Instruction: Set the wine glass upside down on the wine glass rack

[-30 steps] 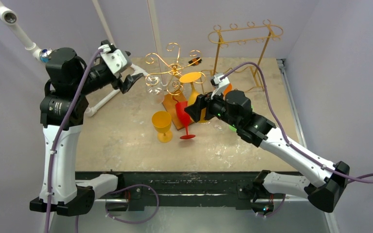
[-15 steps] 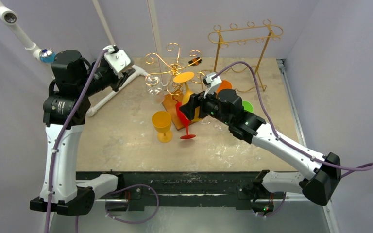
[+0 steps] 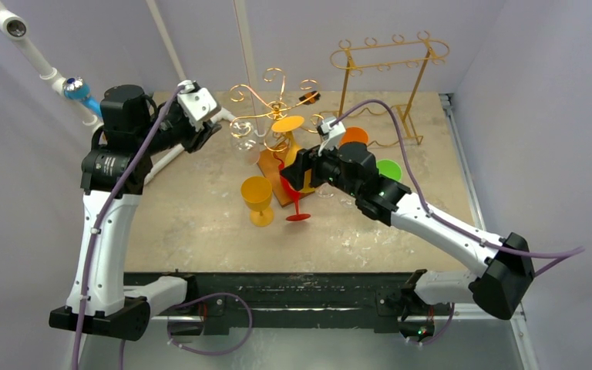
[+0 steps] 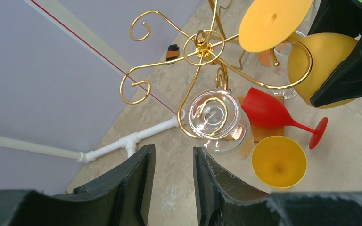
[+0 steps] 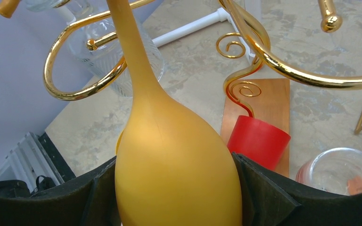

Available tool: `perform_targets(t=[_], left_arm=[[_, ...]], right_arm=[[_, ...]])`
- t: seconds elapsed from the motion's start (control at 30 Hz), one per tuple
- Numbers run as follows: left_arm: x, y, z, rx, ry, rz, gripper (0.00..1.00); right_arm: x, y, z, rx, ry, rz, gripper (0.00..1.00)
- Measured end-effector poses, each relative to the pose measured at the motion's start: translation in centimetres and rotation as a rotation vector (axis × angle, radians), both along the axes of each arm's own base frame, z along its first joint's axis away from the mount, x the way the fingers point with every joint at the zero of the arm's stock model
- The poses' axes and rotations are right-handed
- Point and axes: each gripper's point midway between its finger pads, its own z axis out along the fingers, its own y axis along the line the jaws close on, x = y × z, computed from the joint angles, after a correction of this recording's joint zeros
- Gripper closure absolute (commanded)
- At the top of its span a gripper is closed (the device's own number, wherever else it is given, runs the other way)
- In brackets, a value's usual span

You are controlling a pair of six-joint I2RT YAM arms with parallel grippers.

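- Amber wine glass: inverted, bowl down and stem up, held above the surface. Its round foot is level with the upper arms of the rack.
- Right hand: clamped on the bowl of the amber wine glass, one finger pressed to each side. The stem rises up and away from the fingers.
- Scroll rack: gold wire with curled arms, standing on a wooden base at mid surface. One hooked arm curves beside the amber stem. Whether the foot already bears on an arm cannot be told.
- Left hand: fingers a little apart with nothing between them. It hangs high at the rack's left side, well apart from the amber wine glass.
- Clear glass: hanging bowl down from a rack arm on the side nearest the left hand.
- Red wine glass: tilted, its bowl over the wooden base and its foot out on the surface. It sits just below the right hand.
- Yellow goblet: upright on the surface, just beside the base.
- Bar rack: gold, with a row of hooks on top, at the far right of the surface.
- White pipe frame: lying at the far left of the surface.
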Motion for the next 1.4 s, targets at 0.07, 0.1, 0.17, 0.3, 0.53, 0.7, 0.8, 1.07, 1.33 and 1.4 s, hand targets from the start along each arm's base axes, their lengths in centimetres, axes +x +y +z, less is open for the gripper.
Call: perform_targets(t=[0.07, 0.1, 0.17, 0.3, 0.53, 0.7, 0.8, 1.07, 1.33, 1.4], left_arm=[[0.0, 0.0, 0.0, 0.000, 0.000, -0.001, 0.61], [0.0, 0.0, 0.0, 0.002, -0.002, -0.004, 0.61], [-0.1, -0.1, -0.1, 0.006, -0.005, -0.011, 0.60], [-0.2, -0.2, -1.0, 0.016, 0.009, -0.025, 0.60], [0.1, -0.1, -3.2, 0.044, 0.047, -0.028, 0.60], [0.3, 0.1, -4.8, 0.053, 0.082, -0.018, 0.60], [0.5, 0.0, -5.4, 0.049, 0.098, -0.017, 0.60], [1.2, -0.6, -5.7, 0.008, 0.112, -0.031, 0.57], [1.8, -0.9, -5.7, -0.008, 0.113, -0.031, 0.56], [1.9, -0.9, -5.6, -0.008, 0.110, -0.033, 0.56]], right_arm=[[0.1, 0.2, 0.0, 0.007, -0.002, 0.000, 0.97], [0.2, 0.2, 0.0, 0.007, -0.002, 0.000, 0.97], [0.4, 0.4, -0.3, 0.005, 0.002, -0.001, 0.97], [0.7, 0.8, -1.4, -0.012, 0.018, 0.000, 0.98], [1.1, 1.2, -2.3, -0.023, 0.027, 0.000, 0.99], [1.4, 1.5, -2.4, -0.021, 0.023, 0.003, 0.99], [1.4, 1.7, -2.4, -0.018, 0.022, 0.010, 0.98], [1.4, 2.2, -2.2, -0.008, 0.015, 0.029, 1.00], [1.3, 2.6, -1.7, 0.022, -0.008, 0.049, 1.00], [1.3, 2.7, -1.7, 0.026, -0.009, 0.054, 1.00]])
